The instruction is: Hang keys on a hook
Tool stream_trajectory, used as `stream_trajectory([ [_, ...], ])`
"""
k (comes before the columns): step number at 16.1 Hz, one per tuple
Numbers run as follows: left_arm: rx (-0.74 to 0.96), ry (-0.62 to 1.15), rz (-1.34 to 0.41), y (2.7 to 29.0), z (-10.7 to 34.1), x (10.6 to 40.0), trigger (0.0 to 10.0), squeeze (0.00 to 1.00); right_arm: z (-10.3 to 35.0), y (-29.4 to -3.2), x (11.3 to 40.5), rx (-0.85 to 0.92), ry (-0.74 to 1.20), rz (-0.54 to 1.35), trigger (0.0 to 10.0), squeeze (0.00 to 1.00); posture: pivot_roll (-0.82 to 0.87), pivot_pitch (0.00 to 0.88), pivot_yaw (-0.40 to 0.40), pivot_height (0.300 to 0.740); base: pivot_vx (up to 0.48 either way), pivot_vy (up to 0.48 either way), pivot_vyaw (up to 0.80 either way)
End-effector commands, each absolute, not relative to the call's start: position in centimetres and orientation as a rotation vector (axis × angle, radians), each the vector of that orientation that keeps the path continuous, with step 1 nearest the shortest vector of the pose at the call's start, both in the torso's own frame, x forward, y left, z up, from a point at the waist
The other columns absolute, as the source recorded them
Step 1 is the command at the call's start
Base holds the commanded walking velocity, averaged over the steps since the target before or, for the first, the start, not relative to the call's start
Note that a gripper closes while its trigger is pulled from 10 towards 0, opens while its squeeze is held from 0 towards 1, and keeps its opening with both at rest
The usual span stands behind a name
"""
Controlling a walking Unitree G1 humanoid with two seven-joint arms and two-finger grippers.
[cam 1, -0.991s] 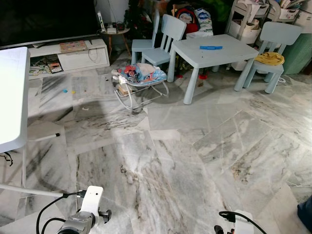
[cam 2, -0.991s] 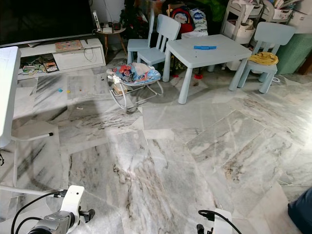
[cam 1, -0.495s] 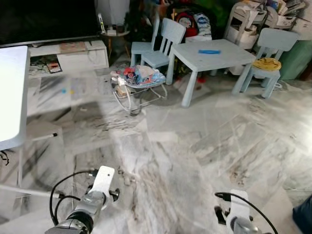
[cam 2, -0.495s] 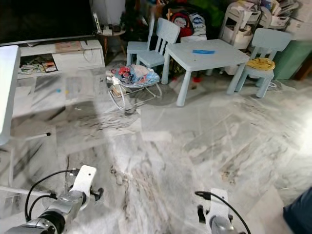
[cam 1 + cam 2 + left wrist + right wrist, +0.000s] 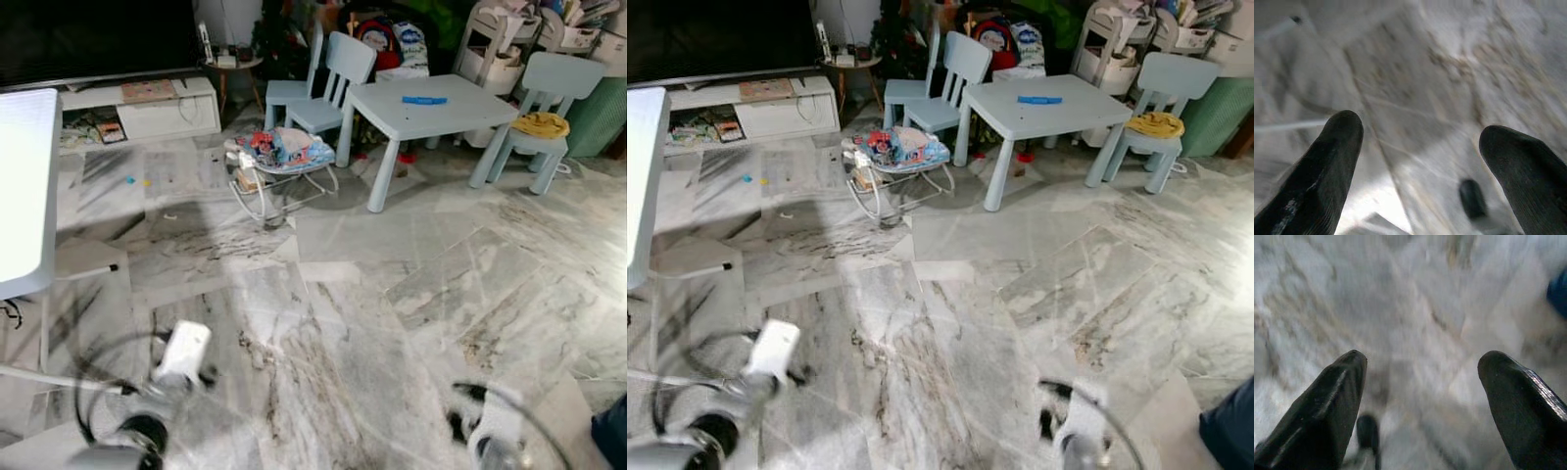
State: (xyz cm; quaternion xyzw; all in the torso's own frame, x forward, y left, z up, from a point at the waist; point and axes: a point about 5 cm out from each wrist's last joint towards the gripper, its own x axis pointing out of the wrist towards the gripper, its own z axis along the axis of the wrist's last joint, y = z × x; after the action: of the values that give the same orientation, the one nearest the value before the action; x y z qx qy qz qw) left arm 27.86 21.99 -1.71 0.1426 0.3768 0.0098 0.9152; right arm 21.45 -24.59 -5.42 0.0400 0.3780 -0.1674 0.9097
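My left gripper (image 5: 1420,127) is open, its two black fingers spread wide over the grey marble floor with nothing between them. My right gripper (image 5: 1424,357) is open too, with bare floor under it and nothing held. In the head views both arms sit low at the front and are blurred by motion, the left arm (image 5: 181,352) with its looped black cable and the right arm (image 5: 490,431).
A white table (image 5: 24,186) stands at the left. A baby bouncer (image 5: 284,157) with clothes lies ahead. Behind it are a light blue children's table (image 5: 431,103), light blue chairs (image 5: 549,88) and a low TV stand (image 5: 147,108). Marble floor (image 5: 372,294) stretches between.
Both arms have come up a little at the bottom of the picture and are now smeared by motion. The whole view has shifted slightly.
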Motion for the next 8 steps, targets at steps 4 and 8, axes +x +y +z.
stream_trajectory([
  [4, 0.169, 0.512, 0.039, 21.4, 4.6, 33.7, 10.0, 0.00, 1.0, -26.3, 28.0, 0.021, 0.426, -0.258, 10.0, 0.00, -0.01, 0.000, -0.032, 0.740, 0.000, 0.000, 0.00],
  [8, 0.095, 0.406, -0.063, 18.1, 6.8, 35.7, 10.0, 0.00, 3.0, -24.0, 30.2, -0.036, 0.308, -0.114, 10.0, 0.00, -0.01, 0.000, -0.026, 0.740, 0.000, 0.000, 0.00],
])
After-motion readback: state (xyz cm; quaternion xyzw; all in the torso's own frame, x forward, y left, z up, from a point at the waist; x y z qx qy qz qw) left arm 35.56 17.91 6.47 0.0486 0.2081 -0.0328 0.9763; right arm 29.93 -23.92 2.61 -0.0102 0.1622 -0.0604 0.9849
